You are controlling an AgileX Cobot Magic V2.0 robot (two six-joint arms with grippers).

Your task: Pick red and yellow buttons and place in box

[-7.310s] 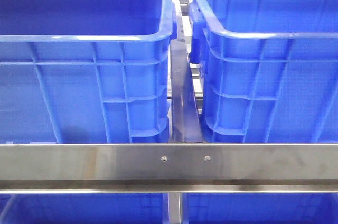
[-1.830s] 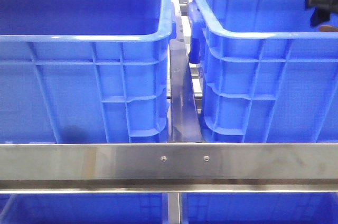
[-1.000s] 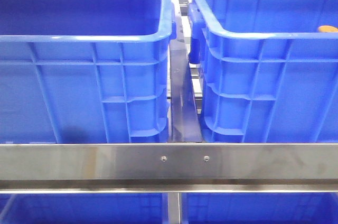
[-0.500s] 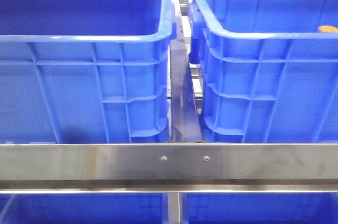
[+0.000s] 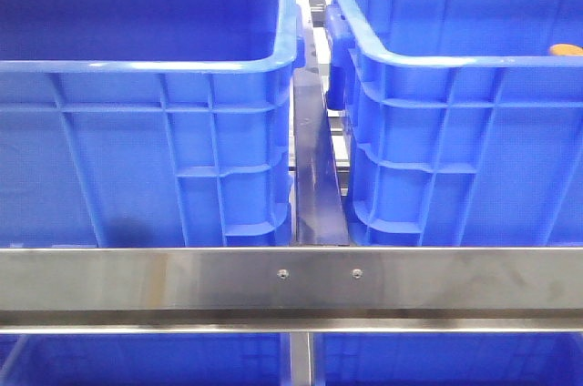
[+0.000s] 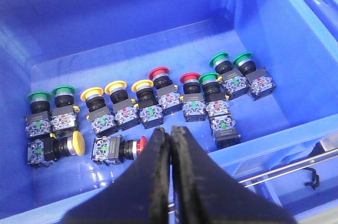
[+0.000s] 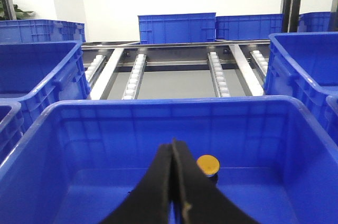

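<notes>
Even, bright overhead lighting throughout. In the front view, soft glare streaks the steel rail [image 5: 291, 279] and the crate rims [image 5: 146, 65]; the top right corner is overexposed. The right wrist view is backlit by a washed-out white wall [image 7: 179, 2]. Near gripper fingers [image 6: 158, 182] appear soft-focused; crate floors carry faint reflections and mild shadows.

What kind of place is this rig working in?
Probably a factory or warehouse sorting station: big blue crates on a steel rack, roller conveyor tracks behind, and a crate of push buttons with green, yellow and red caps.
</notes>
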